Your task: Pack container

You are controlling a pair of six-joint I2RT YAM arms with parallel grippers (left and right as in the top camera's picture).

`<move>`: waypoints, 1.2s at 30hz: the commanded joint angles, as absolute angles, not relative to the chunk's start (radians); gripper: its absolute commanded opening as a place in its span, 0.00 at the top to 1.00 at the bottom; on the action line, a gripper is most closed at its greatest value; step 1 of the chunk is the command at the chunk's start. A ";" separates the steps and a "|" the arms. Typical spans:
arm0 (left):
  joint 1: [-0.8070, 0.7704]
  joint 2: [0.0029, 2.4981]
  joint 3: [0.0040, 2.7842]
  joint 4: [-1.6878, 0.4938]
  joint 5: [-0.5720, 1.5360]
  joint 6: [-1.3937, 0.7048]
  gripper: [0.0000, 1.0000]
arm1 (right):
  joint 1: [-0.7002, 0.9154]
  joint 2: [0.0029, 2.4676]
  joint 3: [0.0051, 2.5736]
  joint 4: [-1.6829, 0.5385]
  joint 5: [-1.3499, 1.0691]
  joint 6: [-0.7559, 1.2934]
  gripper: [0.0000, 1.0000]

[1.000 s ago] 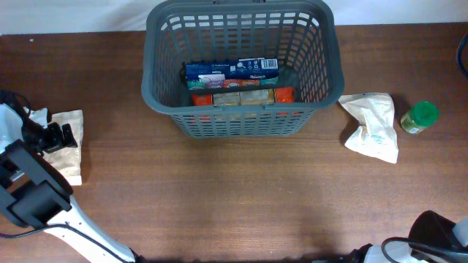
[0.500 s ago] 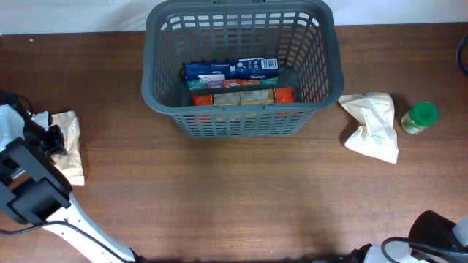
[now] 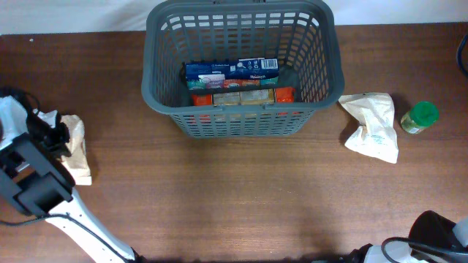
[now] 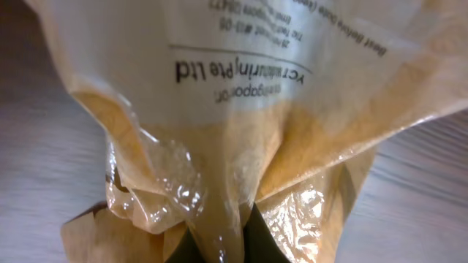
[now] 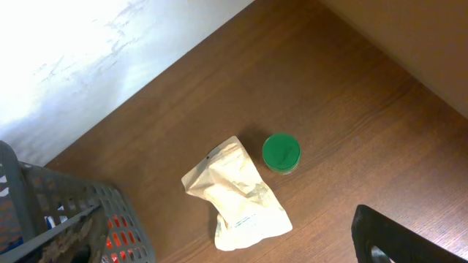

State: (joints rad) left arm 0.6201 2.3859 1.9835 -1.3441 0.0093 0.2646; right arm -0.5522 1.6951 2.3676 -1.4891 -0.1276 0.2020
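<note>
The container (image 3: pixel 241 126), a big dark grey slotted basket, stands at the back centre and holds a blue box (image 3: pixel 230 71) and orange packs (image 3: pixel 245 96). Its corner shows in the right wrist view (image 5: pixel 44 201). At the table's left edge my left gripper (image 3: pixel 53 136) is shut on a beige plastic pouch (image 3: pixel 77 150). In the left wrist view that pouch (image 4: pixel 241 102) fills the frame, with a fold pinched between the dark fingers (image 4: pixel 267 245). Both dark fingers (image 5: pixel 395 235) of my open right gripper show; nothing is in it.
A white crumpled pouch (image 3: pixel 373 126) (image 5: pixel 238 193) lies right of the basket. A small green-lidded jar (image 3: pixel 420 117) (image 5: pixel 281 152) stands beside it. The right arm (image 3: pixel 439 234) sits at the front right corner. A white wall runs behind the table.
My left gripper has closed on the beige pouch. The pouch has bunched up narrower and slid slightly right and toward the front. The right arm has not moved.
</note>
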 commanded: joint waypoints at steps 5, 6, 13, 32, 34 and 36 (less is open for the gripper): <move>0.547 2.409 2.400 -1.572 0.090 0.258 0.98 | -0.558 1.695 2.373 -1.489 -0.119 0.199 0.01; 0.540 2.401 2.459 -1.597 0.090 0.258 0.98 | -0.558 1.695 2.373 -1.489 -0.119 0.199 0.01; 0.495 2.314 2.760 -1.644 0.089 0.263 0.98 | -0.558 1.695 2.373 -1.489 -0.119 0.199 0.01; 0.482 2.292 2.392 -1.561 0.121 0.258 0.01 | -0.558 1.695 2.373 -1.489 -0.119 0.199 0.01; 0.484 2.292 2.310 -1.509 0.153 0.258 0.01 | -0.558 1.695 2.373 -1.489 -0.119 0.199 0.01; 0.488 2.292 2.225 -1.456 0.150 0.258 0.01 | -0.558 1.695 2.373 -1.489 -0.119 0.199 0.01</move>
